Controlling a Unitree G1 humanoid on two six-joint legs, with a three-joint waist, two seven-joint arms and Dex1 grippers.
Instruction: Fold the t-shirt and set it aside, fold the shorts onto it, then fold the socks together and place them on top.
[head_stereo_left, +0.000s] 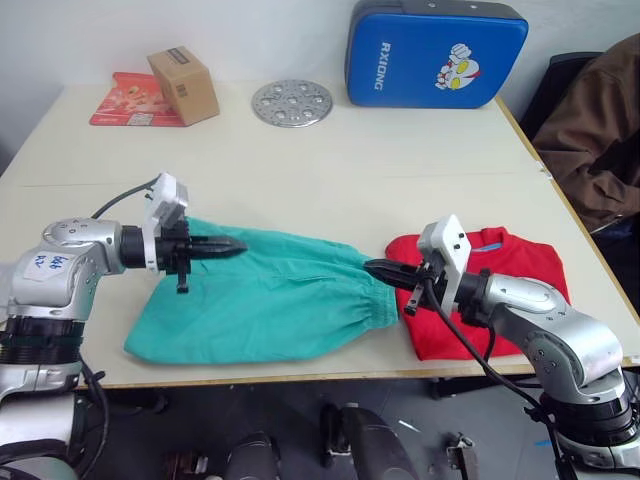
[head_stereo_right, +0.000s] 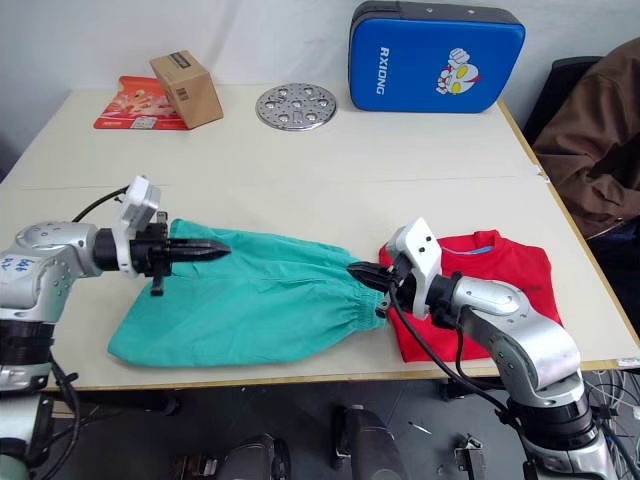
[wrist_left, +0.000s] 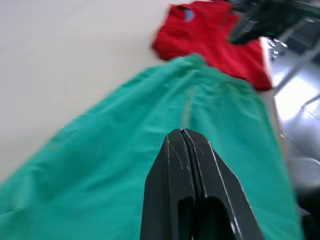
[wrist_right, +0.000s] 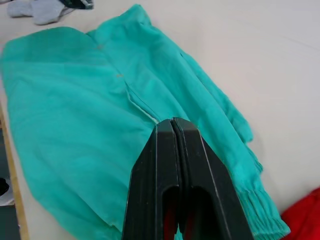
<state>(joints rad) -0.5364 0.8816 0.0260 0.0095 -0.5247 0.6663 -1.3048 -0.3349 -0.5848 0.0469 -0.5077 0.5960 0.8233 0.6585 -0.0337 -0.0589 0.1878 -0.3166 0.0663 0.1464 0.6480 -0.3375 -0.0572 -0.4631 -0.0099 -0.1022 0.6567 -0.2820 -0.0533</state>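
Note:
The teal shorts (head_stereo_left: 265, 300) lie spread flat near the table's front edge, with the gathered waistband (head_stereo_left: 378, 295) toward the right. The red t-shirt (head_stereo_left: 505, 265) lies folded just right of them, partly under my right arm. My left gripper (head_stereo_left: 238, 246) is shut and empty, hovering over the far left part of the shorts. At the waistband's far corner, my right gripper (head_stereo_left: 371, 267) is shut with nothing in it. The right wrist view shows the grey socks (wrist_right: 44, 10) on the table past the shorts' leg end.
At the table's back stand a cardboard box (head_stereo_left: 183, 85) on a red packet (head_stereo_left: 125, 103), a round perforated metal disc (head_stereo_left: 291, 102) and a blue case (head_stereo_left: 435, 52). A brown jacket (head_stereo_left: 595, 130) hangs on a chair by the table's right side.

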